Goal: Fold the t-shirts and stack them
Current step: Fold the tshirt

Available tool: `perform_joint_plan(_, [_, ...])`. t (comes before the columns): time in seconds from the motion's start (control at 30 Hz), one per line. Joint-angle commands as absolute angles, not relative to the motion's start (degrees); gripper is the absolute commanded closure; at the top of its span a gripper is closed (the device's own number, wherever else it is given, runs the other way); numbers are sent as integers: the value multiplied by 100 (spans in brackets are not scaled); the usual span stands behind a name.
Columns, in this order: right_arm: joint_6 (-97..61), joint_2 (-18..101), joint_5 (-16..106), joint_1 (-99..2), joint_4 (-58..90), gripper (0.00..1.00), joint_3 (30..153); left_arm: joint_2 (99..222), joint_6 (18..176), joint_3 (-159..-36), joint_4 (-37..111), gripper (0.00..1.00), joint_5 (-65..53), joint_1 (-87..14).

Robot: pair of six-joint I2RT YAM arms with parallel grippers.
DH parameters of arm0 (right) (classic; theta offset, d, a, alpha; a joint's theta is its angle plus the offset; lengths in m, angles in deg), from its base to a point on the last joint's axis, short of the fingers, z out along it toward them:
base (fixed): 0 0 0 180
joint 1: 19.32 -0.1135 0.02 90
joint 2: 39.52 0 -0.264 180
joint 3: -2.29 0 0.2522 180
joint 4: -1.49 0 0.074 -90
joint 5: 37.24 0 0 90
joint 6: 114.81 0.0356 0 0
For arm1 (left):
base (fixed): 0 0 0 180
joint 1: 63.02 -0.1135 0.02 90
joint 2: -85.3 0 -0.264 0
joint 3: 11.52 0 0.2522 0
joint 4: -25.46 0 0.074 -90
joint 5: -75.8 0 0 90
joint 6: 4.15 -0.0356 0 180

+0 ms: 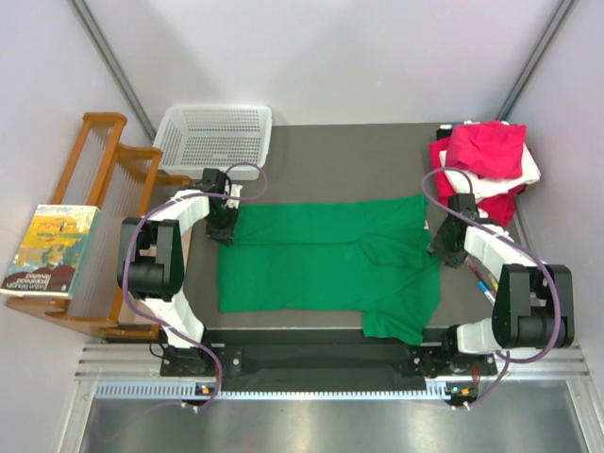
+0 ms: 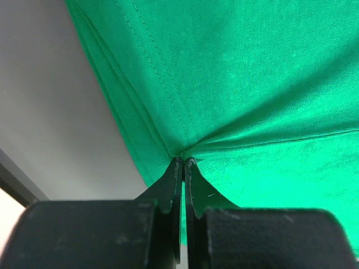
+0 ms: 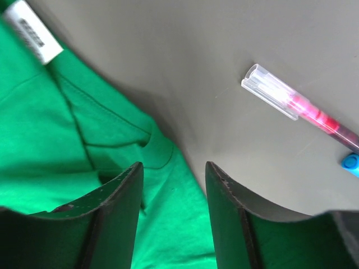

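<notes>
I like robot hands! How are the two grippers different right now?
The left gripper is shut, pinching the green t-shirt; the right gripper is open, gripping nothing. The left gripper is at the shirt's left edge; the right gripper is at its right edge, near a pen. Both are black and at the same shirt.

Dark table (image 1: 359, 160) bears green t-shirt (image 1: 311, 264), basket (image 1: 215, 137), pen (image 3: 303, 105) (shirt pile (image 1: 486, 156) far right).

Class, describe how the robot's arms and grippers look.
The left arm and right arm have white links and black joint housings, each with a looping purple-grey cable. The left gripper and right gripper have black, tapered fingers, the right's lightly scuffed.
</notes>
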State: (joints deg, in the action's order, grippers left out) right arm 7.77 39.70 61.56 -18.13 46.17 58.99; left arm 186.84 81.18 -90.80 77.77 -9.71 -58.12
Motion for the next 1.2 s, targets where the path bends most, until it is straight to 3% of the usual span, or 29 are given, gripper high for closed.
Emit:
perform_joint_plan(0.0, [736, 4151, 6147, -1809, 4356, 56, 6079, 18532, 8022, -9181, 7781, 100, -954, -5854])
perform_joint_plan(0.33, [701, 4213, 6085, -1801, 4250, 81, 6070, 18559, 8022, -9181, 7790, 100, -954, -5854])
perform_joint_plan(0.43, [736, 4222, 6058, -1801, 4268, 100, 6053, 18559, 8013, -9190, 7781, 100, -972, -5854])
perform_joint_plan(1.17, [745, 4081, 6217, -1528, 4452, 100, 5965, 18541, 7732, -9006, 7711, 100, -1236, -6118])
